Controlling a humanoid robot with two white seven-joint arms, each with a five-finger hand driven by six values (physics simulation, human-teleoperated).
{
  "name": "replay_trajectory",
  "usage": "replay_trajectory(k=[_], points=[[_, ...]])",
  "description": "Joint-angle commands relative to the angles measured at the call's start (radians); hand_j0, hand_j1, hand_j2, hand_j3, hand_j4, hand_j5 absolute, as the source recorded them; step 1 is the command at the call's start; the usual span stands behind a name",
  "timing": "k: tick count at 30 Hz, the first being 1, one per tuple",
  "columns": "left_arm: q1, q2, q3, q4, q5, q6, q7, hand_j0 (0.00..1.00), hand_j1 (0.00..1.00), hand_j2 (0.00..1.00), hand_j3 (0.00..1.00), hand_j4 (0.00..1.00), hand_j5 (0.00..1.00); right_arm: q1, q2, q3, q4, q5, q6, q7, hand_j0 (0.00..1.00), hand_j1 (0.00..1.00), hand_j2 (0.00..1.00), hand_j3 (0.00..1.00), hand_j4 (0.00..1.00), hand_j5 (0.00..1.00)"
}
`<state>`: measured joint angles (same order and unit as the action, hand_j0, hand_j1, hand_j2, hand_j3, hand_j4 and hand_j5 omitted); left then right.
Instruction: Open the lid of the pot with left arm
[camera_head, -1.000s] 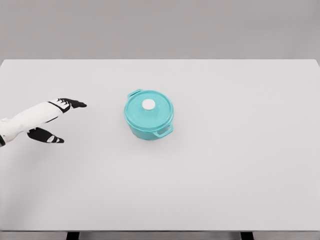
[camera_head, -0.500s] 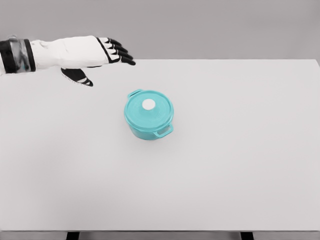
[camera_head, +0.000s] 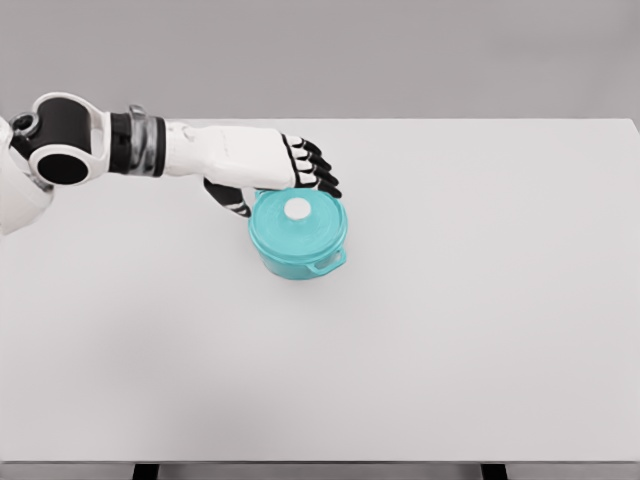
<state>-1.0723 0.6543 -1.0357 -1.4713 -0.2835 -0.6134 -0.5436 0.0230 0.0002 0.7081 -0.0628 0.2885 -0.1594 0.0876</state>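
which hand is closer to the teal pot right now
Left. The left hand hovers at the far-left edge of the pot, fingers spread, just behind the lid's white knob, not gripping it. The right hand is not in view.

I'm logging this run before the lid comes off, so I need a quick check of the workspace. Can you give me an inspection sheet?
Surface: white table, flat and evenly lit.
Job's things: teal pot near the table's middle, lid on it, white knob on top, side handles showing.
Clutter: nothing seen.
Hands: left hand comes in from the picture's left, over the pot's far-left rim, fingers extended and holding nothing; right hand not in view.
Cables: nothing seen.
Surroundings: plain grey wall behind; dark table legs at the bottom edge.
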Motion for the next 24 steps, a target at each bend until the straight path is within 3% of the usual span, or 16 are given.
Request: replay_trajectory(k=[1,5,13,15,24], points=[[0.000,-0.015,-0.009,0.008,0.001,0.003,0.001,1.00,1.00,1.00,1.00,1.00,1.00,0.000,0.000,0.001,0.000,0.000,0.000,0.000,1.00,1.00,1.00,1.00,1.00,1.00],[-0.002,-0.062,-0.014,0.094,-0.029,0.003,-0.001,1.00,1.00,1.00,1.00,1.00,1.00,0.000,0.000,-0.001,0.000,0.000,0.000,0.000,1.00,1.00,1.00,1.00,1.00,1.00],[0.000,-0.081,-0.035,0.101,-0.095,0.003,0.001,0.97,0.97,0.97,0.97,0.97,0.97,0.000,0.000,0.001,0.000,0.000,0.000,0.000,1.00,1.00,1.00,1.00,1.00,1.00],[0.000,-0.096,-0.040,0.103,-0.112,0.003,0.001,0.92,0.92,0.92,0.92,0.92,0.92,0.000,0.000,-0.001,0.000,0.000,0.000,0.001,1.00,1.00,1.00,1.00,1.00,1.00],[0.002,-0.097,-0.055,0.109,-0.114,0.003,0.001,0.84,0.84,0.84,0.84,0.84,0.84,0.000,0.000,0.001,0.000,0.000,0.000,0.001,1.00,1.00,1.00,1.00,1.00,1.00]])
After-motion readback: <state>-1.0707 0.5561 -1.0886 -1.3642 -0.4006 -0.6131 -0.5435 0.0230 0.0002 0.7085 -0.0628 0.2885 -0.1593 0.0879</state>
